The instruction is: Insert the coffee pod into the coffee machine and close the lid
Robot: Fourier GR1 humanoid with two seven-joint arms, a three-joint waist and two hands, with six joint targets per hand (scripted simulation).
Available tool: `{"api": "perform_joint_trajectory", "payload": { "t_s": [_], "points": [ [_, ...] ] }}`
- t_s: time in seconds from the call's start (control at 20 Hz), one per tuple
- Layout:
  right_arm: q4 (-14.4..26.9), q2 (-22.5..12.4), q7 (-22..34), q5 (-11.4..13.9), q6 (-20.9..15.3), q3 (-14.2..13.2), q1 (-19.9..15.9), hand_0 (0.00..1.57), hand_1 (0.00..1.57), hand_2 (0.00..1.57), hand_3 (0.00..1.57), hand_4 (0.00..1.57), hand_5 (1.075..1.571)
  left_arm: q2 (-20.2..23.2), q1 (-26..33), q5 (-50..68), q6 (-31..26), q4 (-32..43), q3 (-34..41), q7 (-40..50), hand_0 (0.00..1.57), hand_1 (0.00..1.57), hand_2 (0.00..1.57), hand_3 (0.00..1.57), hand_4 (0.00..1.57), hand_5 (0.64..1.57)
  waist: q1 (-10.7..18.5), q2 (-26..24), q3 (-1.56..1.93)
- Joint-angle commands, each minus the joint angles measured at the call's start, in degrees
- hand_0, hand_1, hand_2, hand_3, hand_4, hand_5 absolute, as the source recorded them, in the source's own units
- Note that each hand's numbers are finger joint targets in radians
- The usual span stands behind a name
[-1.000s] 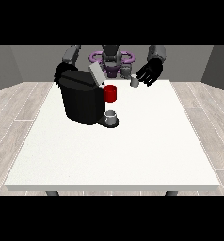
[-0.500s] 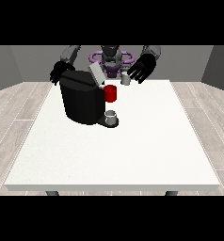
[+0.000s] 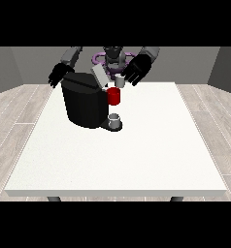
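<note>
While you work over the large white rectangular table [image 3: 137, 160], keep the order straight: pod in first, lid after. Biggest item is the black boxy coffee machine [image 3: 83, 104], sitting toward the view's left and the robot's side, w/ its grey flat lid [image 3: 99, 75] tilted up and open. A red cylindrical holder [image 3: 114, 96] sticks out at the machine's front, and a small grey cup [image 3: 115, 119] sits on the drip base below it.

The small white coffee pod [image 3: 119, 80] is up in the air, just above the red holder, at the black hand at the view's right [image 3: 138, 69]; fingers curl down round it, looks like a pinch, tho detail's too small to be sure. Bring it straight down, centred on the holder, don't clip the lid edge beside it.

The black hand at the view's left [image 3: 59, 75] hangs behind the machine's far corner, fingers relaxed, holding nothing.
</note>
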Motion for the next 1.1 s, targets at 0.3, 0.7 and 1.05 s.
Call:
{"api": "perform_joint_trajectory", "payload": {
  "t_s": [0.3, 0.7, 1.05],
  "points": [
    [-2.81, -0.74, 1.26, -0.56, 1.16, 0.3, 2.35, 0.0, 0.0, 0.0, 0.0, 0.52, 1.571, -0.1, 0.17, -0.27, -1.55, 1.91, 0.43, -0.9, 1.28, 1.28, 1.31, 1.22, 0.5, 1.571, -1.33, -0.46, -0.02],
    [-0.79, 1.22, -2.01, -0.12, -0.85, -0.01, 0.33, 0.0, 0.0, 0.0, 0.0, 0.54, 1.571, -2.37, -3.39, -1.89, 0.85, 1.23, -0.28, 0.94, 1.21, 1.21, 1.26, 1.19, 0.5, 1.571, -1.04, 3.42, 0.01],
    [-1.16, 2.05, 0.68, 0.02, -4.24, -1.24, -2.13, 0.0, 0.0, 0.0, 0.0, 0.45, 1.571, -4.49, -1.19, -2.57, 0.73, 1.24, -1.52, -1.83, 1.19, 1.19, 1.27, 1.2, 0.51, 1.571, 1.74, 2.46, -0.01]
  ]
}}
